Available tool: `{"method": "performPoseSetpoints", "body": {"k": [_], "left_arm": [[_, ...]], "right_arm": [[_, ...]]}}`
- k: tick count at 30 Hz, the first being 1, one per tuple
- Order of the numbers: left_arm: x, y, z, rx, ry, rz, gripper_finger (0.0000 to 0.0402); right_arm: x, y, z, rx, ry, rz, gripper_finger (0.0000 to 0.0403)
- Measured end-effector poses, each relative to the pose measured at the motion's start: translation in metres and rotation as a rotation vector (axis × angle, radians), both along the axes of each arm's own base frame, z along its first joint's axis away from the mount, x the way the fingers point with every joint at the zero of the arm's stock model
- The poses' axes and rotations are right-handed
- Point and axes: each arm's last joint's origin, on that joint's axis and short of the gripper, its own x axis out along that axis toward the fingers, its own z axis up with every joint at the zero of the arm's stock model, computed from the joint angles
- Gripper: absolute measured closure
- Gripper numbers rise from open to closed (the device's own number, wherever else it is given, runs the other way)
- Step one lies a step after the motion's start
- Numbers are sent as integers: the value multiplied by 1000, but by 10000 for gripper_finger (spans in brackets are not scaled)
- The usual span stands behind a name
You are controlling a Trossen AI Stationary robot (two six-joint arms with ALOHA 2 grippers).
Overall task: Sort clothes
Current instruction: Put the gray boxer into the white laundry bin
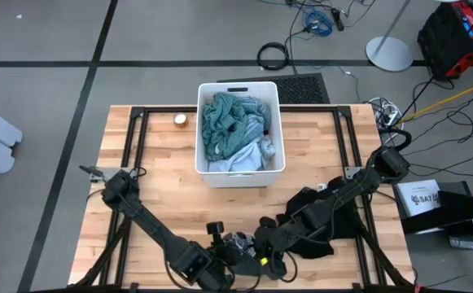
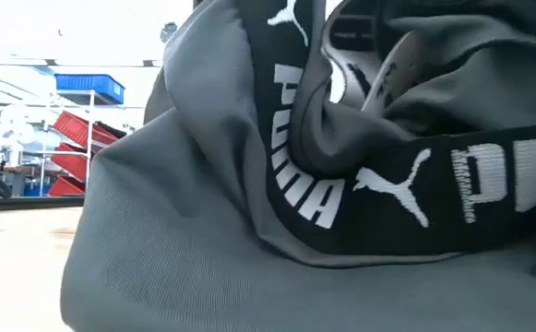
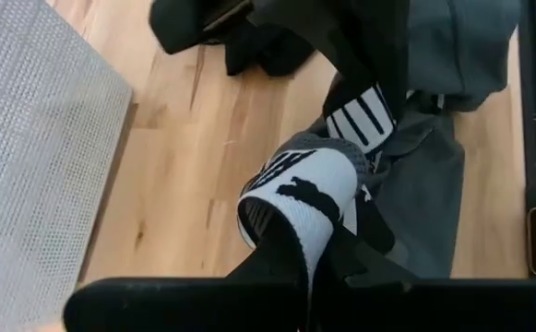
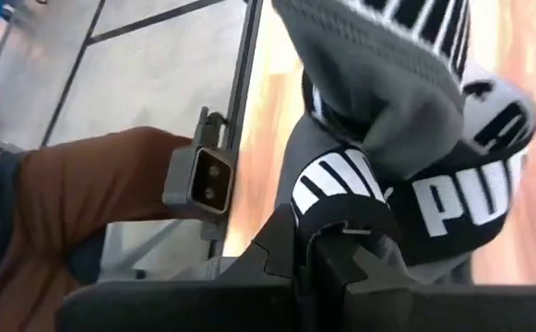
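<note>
A grey garment with a black band bearing white letters [image 2: 295, 184] lies at the table's near edge, filling the low view. Both grippers meet at it: my left gripper [image 1: 229, 257] is shut on a white and black striped part [image 3: 300, 189], and my right gripper [image 1: 265, 251] is shut on the lettered black band [image 4: 341, 189]. A pile of black and dark grey clothes [image 1: 321, 213] lies on the near right of the table. Teal green and light blue clothes [image 1: 232, 122] fill the white bin [image 1: 273, 98]. My left gripper pinches the white and black striped end [image 3: 291, 231] of the garment between its two fingers, slanting down from the table's left. The rest of the grey cloth [image 3: 434, 184] trails away onto the table. My right gripper pinches the black lettered band [image 4: 337, 217] between its two fingers, slanting down from the table's right. Grey cloth bunches in folds beyond the fingers; one layer or several, I cannot tell.
The white bin stands at the table's far middle. A small round thing [image 1: 180, 120] lies to the bin's left. Black frame rails [image 1: 138, 138] run along both table sides. A small camera block [image 4: 208, 180] is mounted on my left arm's wrist, above the table. Bare wood shows left of the bin.
</note>
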Motion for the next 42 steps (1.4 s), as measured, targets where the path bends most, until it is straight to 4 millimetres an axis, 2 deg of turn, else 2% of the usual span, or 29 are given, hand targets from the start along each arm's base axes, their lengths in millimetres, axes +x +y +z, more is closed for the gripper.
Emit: {"method": "performPoseSetpoints", "body": {"k": [6, 13, 21, 28, 31, 36, 42], "left_arm": [[9, 12, 0, 6, 6, 24, 398], [21, 25, -1, -18, 64, -51, 398], [25, 30, -1, -24, 89, -85, 395], [25, 30, -1, -21, 101, -108, 392], [24, 28, -2, -39, 141, -178, 392], [16, 17, -3, -27, 211, -321, 391], [4, 17, -5, 40, 281, -313, 390]], "right_arm": [[3, -5, 0, -55, -36, 25, 403], [3, -5, 0, -154, -96, 123, 403], [2, -7, -2, -253, -124, 210, 403], [2, -8, -2, -265, -134, 221, 403], [2, -8, -2, -265, -134, 222, 403], [2, -8, -1, -263, -134, 224, 403], [4, -9, 0, -276, -157, 199, 403]]}}
